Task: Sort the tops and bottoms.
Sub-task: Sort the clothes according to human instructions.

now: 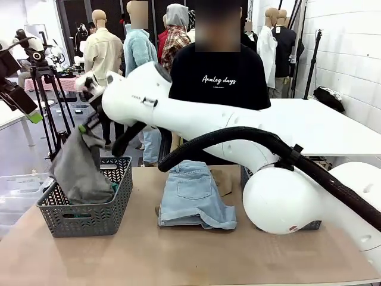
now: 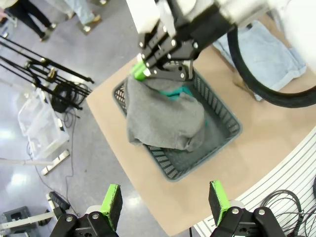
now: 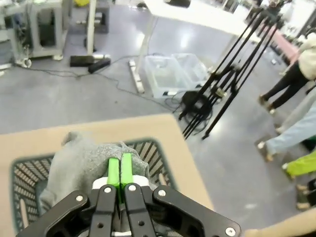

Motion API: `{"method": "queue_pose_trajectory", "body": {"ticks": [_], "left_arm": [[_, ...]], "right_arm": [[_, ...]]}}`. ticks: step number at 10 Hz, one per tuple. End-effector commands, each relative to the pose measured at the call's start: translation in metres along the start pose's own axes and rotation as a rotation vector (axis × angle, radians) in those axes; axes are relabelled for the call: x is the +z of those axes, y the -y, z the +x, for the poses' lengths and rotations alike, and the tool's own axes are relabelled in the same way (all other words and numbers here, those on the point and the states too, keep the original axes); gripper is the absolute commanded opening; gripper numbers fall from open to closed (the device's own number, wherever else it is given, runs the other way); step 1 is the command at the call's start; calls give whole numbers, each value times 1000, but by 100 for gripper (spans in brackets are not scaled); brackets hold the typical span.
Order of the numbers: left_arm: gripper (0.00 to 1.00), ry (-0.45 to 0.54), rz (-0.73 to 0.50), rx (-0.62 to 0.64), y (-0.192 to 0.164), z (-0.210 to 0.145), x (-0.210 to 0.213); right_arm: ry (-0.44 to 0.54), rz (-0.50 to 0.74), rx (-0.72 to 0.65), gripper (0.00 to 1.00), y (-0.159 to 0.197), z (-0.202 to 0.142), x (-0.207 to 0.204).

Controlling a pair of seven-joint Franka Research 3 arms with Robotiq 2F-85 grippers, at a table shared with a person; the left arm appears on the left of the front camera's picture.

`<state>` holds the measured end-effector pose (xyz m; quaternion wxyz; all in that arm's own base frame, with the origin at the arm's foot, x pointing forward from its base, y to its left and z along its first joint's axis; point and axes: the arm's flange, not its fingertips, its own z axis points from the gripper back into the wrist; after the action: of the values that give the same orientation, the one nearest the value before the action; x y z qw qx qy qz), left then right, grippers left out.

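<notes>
A heather grey top (image 1: 77,170) hangs from my right gripper (image 1: 89,122), which is shut on its upper edge above the dark grey basket (image 1: 89,217). Its lower part rests in the basket over a teal green top (image 2: 174,92). From above, the grey top (image 2: 163,118) drapes over the basket's rim (image 2: 222,133) under the right gripper (image 2: 140,73). In the right wrist view the pads (image 3: 120,170) pinch the grey top (image 3: 84,158). The bottoms, light blue denim shorts (image 1: 193,193), lie at the table's middle. My left gripper (image 2: 165,202) hovers high, open and holding nothing.
A tan cloth (image 1: 221,182) peeks out beside the shorts. A second basket (image 1: 312,225) sits behind my right arm's base. A person in a black T-shirt (image 1: 217,77) stands across the table. Camera tripods (image 1: 44,89) and clear bins (image 2: 39,123) stand off the table's left.
</notes>
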<state>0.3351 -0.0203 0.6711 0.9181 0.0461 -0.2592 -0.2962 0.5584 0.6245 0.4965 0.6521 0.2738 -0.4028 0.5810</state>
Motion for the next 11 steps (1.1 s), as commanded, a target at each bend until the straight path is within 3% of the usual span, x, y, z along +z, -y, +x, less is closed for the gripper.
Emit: {"method": "queue_pose_trajectory", "body": {"ticks": [1,6,8,11], "left_arm": [[91,-2,4,-7,-1,-1,1],[91,-2,4,-7,-1,-1,1],[91,-2,4,-7,-1,-1,1],[91,-2,4,-7,-1,-1,1]], "right_arm": [[-50,63,-67,0,16,-1,-34],[-298,173,-235,3,21,-48,-50],[-324,191,-277,43,22,-59,-51],[-333,176,-254,100,18,-44,-37]]}}
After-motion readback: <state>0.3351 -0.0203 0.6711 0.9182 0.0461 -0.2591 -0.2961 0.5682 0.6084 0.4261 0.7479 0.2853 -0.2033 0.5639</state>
